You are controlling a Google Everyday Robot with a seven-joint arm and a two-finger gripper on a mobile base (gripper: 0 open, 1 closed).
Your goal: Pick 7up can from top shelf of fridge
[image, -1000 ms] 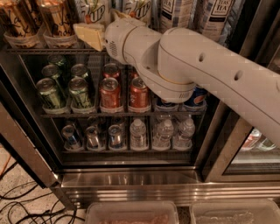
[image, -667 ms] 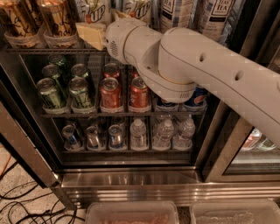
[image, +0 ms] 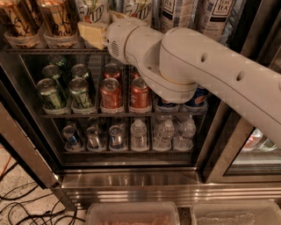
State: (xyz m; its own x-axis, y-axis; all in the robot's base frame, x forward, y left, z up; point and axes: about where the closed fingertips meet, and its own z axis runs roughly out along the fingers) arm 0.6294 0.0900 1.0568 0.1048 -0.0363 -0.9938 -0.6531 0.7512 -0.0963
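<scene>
Cream-white gripper (image: 93, 34) sits at the front rail of the top shelf (image: 48, 51), left of its middle and right in front of the lower part of a 7up can (image: 93, 9); whether it is clenched or released cannot be told. White arm (image: 210, 74) reaches in from the right edge, across tall tea cans (image: 175, 15); gold cans (image: 57, 19) stand at the shelf's left end. Green cans (image: 66, 90) and red cans (image: 110, 93) fill the fridge (image: 131, 178) rack below.
</scene>
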